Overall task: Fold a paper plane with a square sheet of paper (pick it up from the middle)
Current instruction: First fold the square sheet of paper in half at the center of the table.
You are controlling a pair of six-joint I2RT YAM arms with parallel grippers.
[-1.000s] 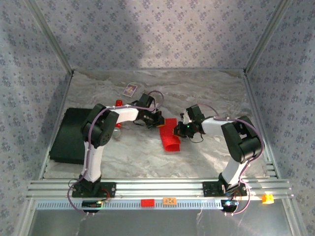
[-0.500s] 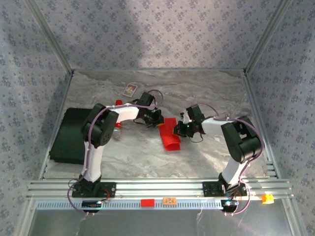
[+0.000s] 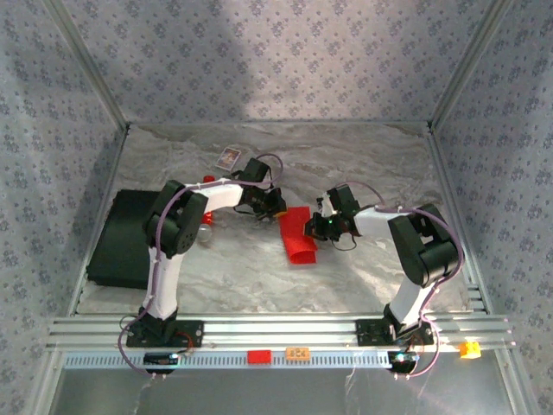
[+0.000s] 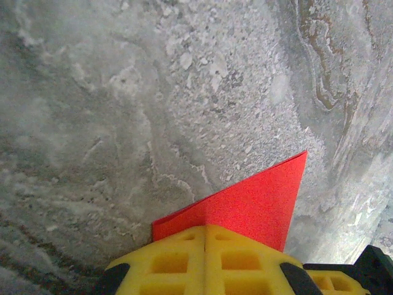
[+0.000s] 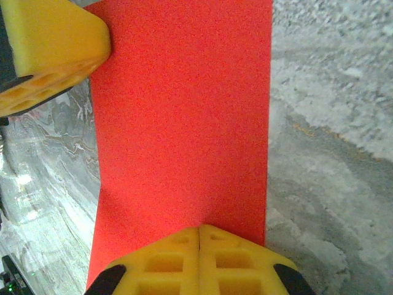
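Observation:
The square sheet of paper (image 3: 296,233) is bright red and creased into a narrow strip. It lies mid-table with its near end curling up. My left gripper (image 3: 276,206) is shut, its yellow fingertips (image 4: 184,246) set on the strip's far left corner, and a pointed red corner (image 4: 264,196) sticks out past them. My right gripper (image 3: 318,226) is also shut, its tips (image 5: 199,228) on the strip's right edge. The red strip (image 5: 184,123) spreads flat ahead of them, and the left gripper's finger (image 5: 49,55) rests on the far corner. I cannot tell whether any paper is pinched.
A black mat (image 3: 121,238) lies at the left edge. A small printed card (image 3: 228,157) sits at the back, with a small red object (image 3: 208,180) behind the left arm. Patterned walls and metal rails (image 3: 276,328) enclose the marbled table.
My left gripper has crept a little back. The right arm has stayed put.

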